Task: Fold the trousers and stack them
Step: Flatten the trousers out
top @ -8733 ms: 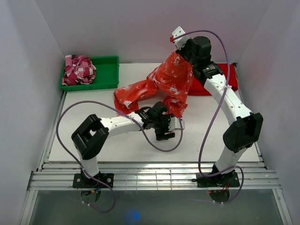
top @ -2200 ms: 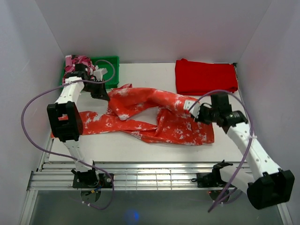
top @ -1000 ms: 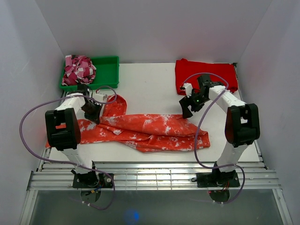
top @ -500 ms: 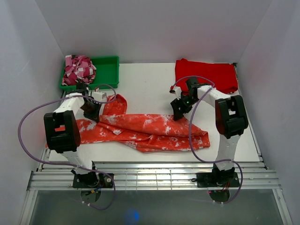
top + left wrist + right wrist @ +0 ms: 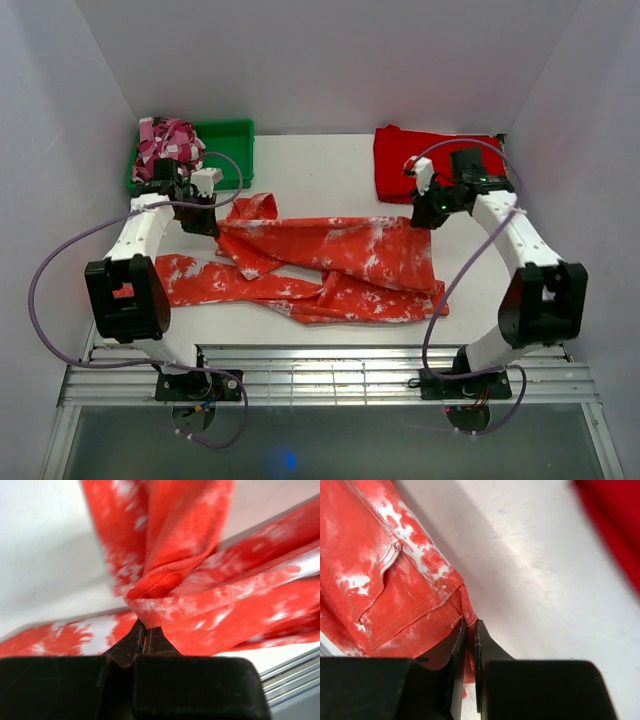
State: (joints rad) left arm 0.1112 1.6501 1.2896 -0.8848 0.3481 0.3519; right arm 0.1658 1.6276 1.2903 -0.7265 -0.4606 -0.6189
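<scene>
The trousers (image 5: 320, 262), orange-red with white speckles, lie spread across the middle of the white table, one leg reaching left toward the table's edge. My left gripper (image 5: 207, 222) is shut on a bunched fold of the trousers (image 5: 165, 587) at their upper left, and the cloth hangs from the closed jaws. My right gripper (image 5: 425, 217) is shut on the trousers' waist corner (image 5: 462, 600) at their upper right, with a thin edge of cloth pinched between the fingers (image 5: 481, 645). Both held corners are lifted slightly off the table.
A plain red folded cloth (image 5: 440, 165) lies at the back right, just behind my right gripper. A green bin (image 5: 225, 150) at the back left holds a pink patterned bundle (image 5: 168, 140). Grey walls close in both sides. Metal rails (image 5: 330, 375) run along the near edge.
My right gripper has closed on the trousers' right corner and pulled it up and right. My left gripper carried its corner toward the back. The cloth has spread wider.
</scene>
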